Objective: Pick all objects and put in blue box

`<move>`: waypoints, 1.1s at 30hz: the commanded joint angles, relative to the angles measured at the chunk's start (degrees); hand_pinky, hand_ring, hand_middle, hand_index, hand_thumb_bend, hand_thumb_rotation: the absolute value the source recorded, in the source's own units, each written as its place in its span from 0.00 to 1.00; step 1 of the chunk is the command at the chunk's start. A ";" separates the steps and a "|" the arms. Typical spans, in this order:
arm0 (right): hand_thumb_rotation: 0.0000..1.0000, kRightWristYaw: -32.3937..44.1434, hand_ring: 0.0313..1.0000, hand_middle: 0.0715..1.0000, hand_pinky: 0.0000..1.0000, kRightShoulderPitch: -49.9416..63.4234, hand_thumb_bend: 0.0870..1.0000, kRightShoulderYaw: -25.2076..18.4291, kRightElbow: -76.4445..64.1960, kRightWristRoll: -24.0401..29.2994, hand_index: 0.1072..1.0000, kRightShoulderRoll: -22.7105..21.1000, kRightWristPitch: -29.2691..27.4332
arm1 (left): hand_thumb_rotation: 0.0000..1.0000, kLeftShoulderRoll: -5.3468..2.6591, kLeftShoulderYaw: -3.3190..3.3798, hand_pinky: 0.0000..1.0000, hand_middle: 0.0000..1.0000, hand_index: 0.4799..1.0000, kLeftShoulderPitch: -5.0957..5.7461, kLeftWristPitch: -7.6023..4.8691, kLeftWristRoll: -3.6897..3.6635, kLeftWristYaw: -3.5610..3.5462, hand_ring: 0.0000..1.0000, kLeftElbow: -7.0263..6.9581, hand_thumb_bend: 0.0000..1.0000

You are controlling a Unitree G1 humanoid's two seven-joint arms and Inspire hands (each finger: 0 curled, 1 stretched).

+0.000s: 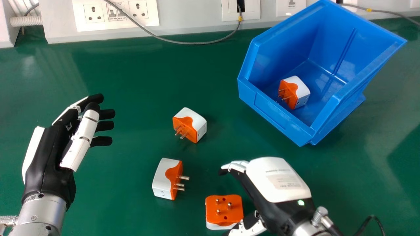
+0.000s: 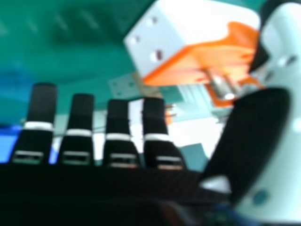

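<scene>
Blue box (image 1: 279,114) at two o'clock is occupied by one adapter (image 1: 300,90); three are spread from centre toward six. Left robot hand (image 1: 49,154) and right robot hand (image 1: 279,180) are relaxed.

Left hand (image 1: 49,157) is black and white; silver forearm (image 1: 44,208) bears screws (image 1: 33,218). Right hand (image 1: 279,182) shows green light (image 1: 301,203), apparently black cable (image 1: 335,230).

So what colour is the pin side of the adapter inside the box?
The adapter's pin side is orange; it shows best in the head view.
</scene>
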 commanded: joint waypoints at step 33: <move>0.14 0.79 0.74 0.77 0.63 -4.37 0.66 6.01 2.73 -5.55 0.69 2.33 6.36 | 0.72 0.94 0.52 0.63 0.73 0.62 -2.60 1.15 -0.04 0.03 0.72 -0.30 0.27</move>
